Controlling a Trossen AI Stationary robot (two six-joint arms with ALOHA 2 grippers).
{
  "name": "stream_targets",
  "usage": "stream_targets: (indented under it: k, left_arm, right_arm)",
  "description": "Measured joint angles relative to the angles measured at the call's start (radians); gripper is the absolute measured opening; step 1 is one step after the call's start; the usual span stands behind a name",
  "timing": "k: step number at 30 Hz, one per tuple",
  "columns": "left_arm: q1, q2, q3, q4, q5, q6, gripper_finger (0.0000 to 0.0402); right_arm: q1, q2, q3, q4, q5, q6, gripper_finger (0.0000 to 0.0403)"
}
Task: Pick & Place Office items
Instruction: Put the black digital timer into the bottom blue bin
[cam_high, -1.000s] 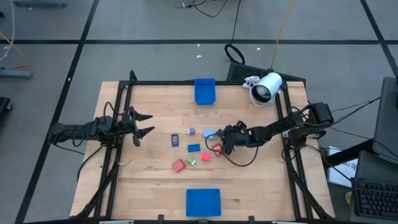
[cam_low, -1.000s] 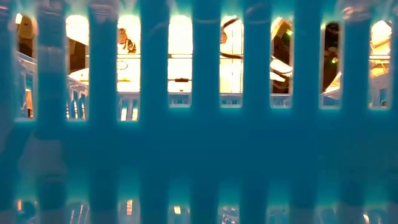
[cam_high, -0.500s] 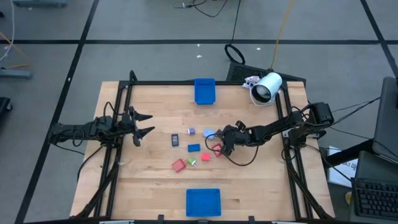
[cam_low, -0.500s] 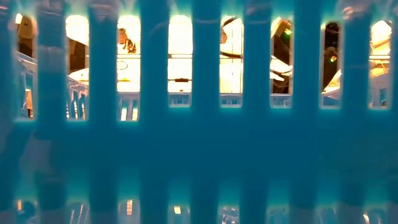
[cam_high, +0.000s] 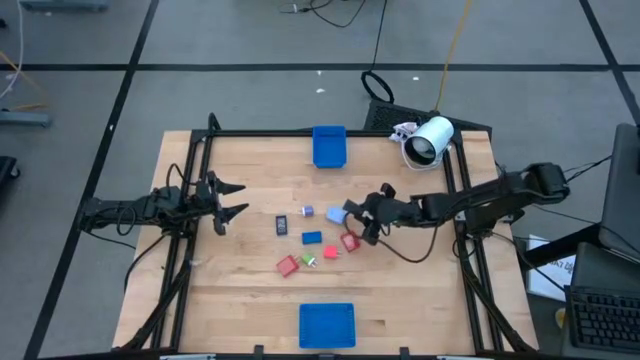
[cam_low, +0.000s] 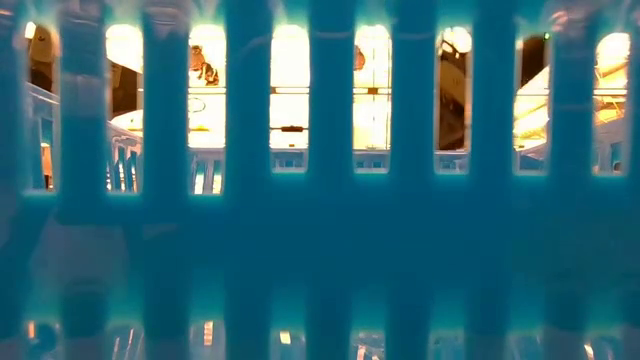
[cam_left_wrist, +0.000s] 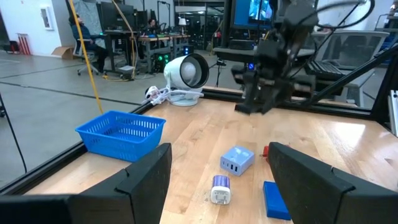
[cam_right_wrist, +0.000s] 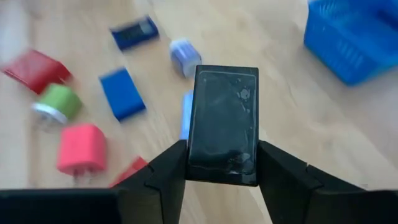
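A: I'm holding a dark rectangular piece (cam_right_wrist: 224, 124) in the right gripper (cam_high: 360, 222), jaws clenched on its 2 long sides, above the tabletop (cam_high: 250, 175) middle. It's looking stiff, light, glossy, maybe slippery.

B: Changes?

A: It's lifting clear now. The left gripper (cam_high: 228, 200) is waiting released near the left edge.

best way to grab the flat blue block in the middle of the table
Take the flat blue block across its two long sides, coming straight down from above. It lies flat on the wood, too low to catch from the side, and bare table shows around it. The right gripper is nearest but already holds a black piece, so the open left gripper would likely suit.
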Motion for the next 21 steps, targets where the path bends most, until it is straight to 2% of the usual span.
stream_targets:
  k: [9, 14, 18, 21]
  left_arm:
    - [0.000, 0.000, 0.000, 0.122, 0.002, -0.031, 0.0271]
    - [0.000, 0.000, 0.000, 0.187, 0.071, -0.327, 0.0271]
    - [0.000, 0.005, 0.000, 0.159, 0.038, -0.413, 0.0271]
    - [0.000, 0.046, -0.022, 0.154, -0.005, -0.534, 0.0271]
  right_arm:
    - [0.049, -0.017, 0.000, 0.187, -0.029, -0.175, 0.0159]
    - [0.050, -0.017, 0.000, 0.270, -0.080, -0.213, 0.0160]
    - [0.050, 0.010, 0.000, 0.319, -0.104, -0.242, 0.0158]
    - [0.057, 0.053, 0.000, 0.379, -0.104, -0.306, 0.0162]
